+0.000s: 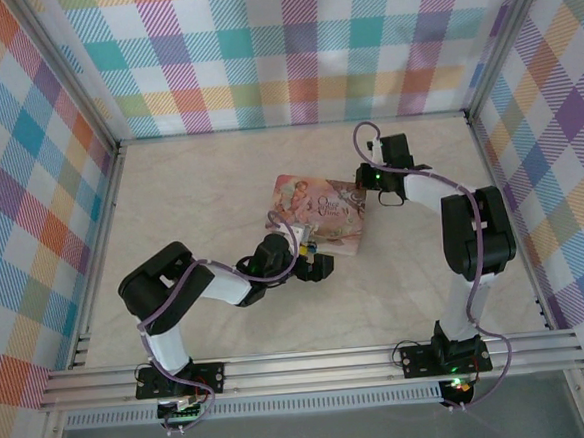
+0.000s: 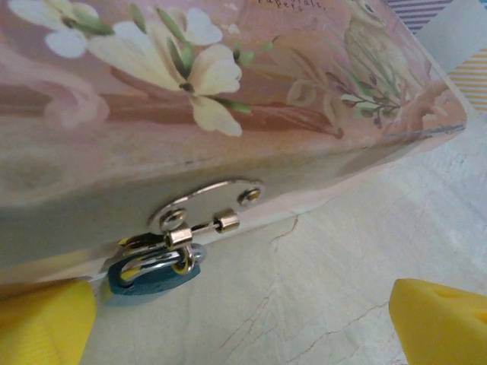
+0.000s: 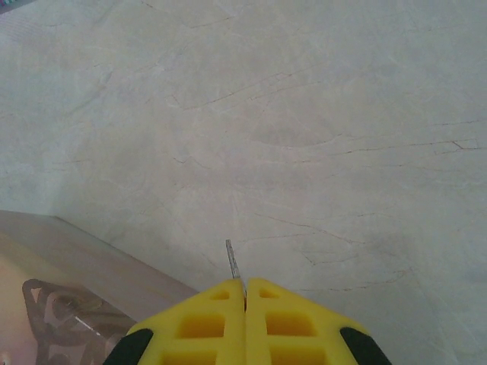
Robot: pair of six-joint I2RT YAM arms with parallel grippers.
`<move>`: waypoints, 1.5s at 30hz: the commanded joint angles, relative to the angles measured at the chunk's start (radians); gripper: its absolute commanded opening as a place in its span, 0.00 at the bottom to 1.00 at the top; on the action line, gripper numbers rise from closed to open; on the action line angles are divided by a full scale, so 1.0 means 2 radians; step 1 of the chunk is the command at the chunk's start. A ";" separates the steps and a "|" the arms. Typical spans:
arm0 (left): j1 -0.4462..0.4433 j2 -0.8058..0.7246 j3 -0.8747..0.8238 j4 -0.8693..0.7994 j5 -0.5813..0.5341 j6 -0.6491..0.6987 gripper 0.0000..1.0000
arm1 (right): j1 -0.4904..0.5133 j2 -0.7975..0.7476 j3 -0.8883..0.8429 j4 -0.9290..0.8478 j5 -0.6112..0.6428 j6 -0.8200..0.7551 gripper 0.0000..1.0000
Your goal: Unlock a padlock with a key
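L gripper (image 2: pixel 243 323) wide open, nothing held, facing padlock (image 2: pixel 152 272) on tin box (image 2: pixel 228 114) hasp; R gripper (image 3: pixel 245 293) pinched tight on key (image 3: pixel 231 260), tip poking out.

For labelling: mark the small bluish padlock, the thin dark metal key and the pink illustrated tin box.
Small bluish padlock (image 2: pixel 143 280): left wrist view, blue body.
Thin dark metal key (image 3: pixel 231 261): right wrist view, exposed blade.
Pink illustrated tin box (image 1: pixel 324 213): top external view, lid.

Padlock (image 2: pixel 152 270) on hasp (image 2: pixel 205 209) of tin box (image 2: pixel 228 114), key (image 3: pixel 232 260) right of box
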 commanded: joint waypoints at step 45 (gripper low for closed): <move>0.032 -0.027 -0.061 0.133 0.089 -0.063 0.61 | 0.012 -0.018 -0.024 -0.012 -0.017 0.009 0.00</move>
